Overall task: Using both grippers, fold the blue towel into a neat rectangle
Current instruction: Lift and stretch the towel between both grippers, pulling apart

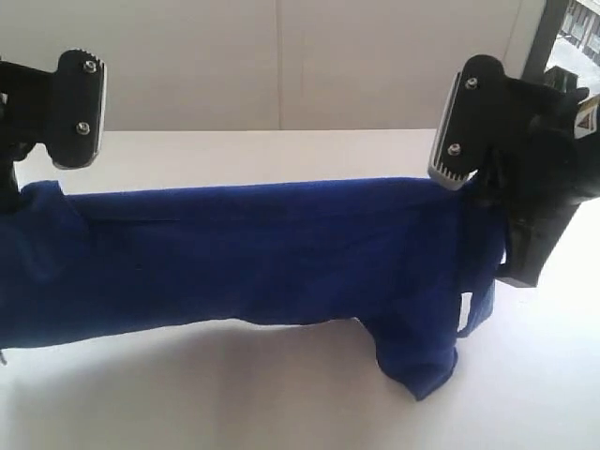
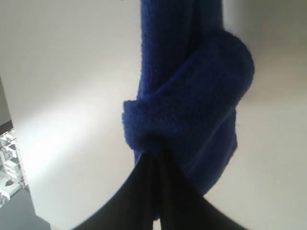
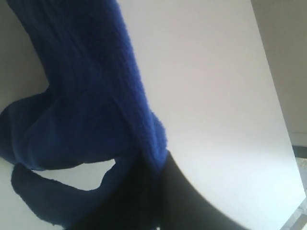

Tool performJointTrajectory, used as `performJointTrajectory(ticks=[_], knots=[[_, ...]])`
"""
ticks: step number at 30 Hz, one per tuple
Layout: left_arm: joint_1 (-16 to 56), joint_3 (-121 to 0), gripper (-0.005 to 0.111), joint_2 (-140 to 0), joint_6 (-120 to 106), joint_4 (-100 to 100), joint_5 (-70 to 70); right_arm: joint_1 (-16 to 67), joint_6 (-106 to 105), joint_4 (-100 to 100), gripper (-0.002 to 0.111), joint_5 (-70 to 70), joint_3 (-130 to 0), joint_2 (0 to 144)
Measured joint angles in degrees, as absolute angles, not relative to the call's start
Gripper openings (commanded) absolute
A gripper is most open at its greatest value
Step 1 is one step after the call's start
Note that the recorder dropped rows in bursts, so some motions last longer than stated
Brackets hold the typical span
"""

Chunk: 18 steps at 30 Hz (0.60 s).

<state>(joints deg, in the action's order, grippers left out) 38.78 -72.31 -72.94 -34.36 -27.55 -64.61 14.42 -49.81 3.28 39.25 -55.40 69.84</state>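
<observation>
The blue towel (image 1: pixel 272 253) hangs stretched in a long band between my two grippers, above the white table (image 1: pixel 281 403). Its lower right part sags in a loose fold towards the table. My left gripper (image 1: pixel 37 173) is shut on the towel's left end at the left edge of the exterior view. My right gripper (image 1: pixel 478 178) is shut on the right end. In the left wrist view, the left gripper (image 2: pixel 156 153) pinches bunched towel (image 2: pixel 192 86). The right wrist view shows the right gripper (image 3: pixel 160 163) clamped on a towel edge (image 3: pixel 81 96). The white tag does not show.
A pale wall (image 1: pixel 281 56) rises behind the table's far edge. A dark frame and a window (image 1: pixel 574 33) sit at the top right. Bare white tabletop lies under and in front of the towel.
</observation>
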Motion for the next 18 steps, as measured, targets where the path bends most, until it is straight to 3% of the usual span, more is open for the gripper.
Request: performJointTrajectory(ticks=[18], knots=[[38.7,-72.3,0.0,-67.6,-34.7,-19.8,-64.7,14.4,-48.6,1.4,0.0,59.3,-62.4,61.9]])
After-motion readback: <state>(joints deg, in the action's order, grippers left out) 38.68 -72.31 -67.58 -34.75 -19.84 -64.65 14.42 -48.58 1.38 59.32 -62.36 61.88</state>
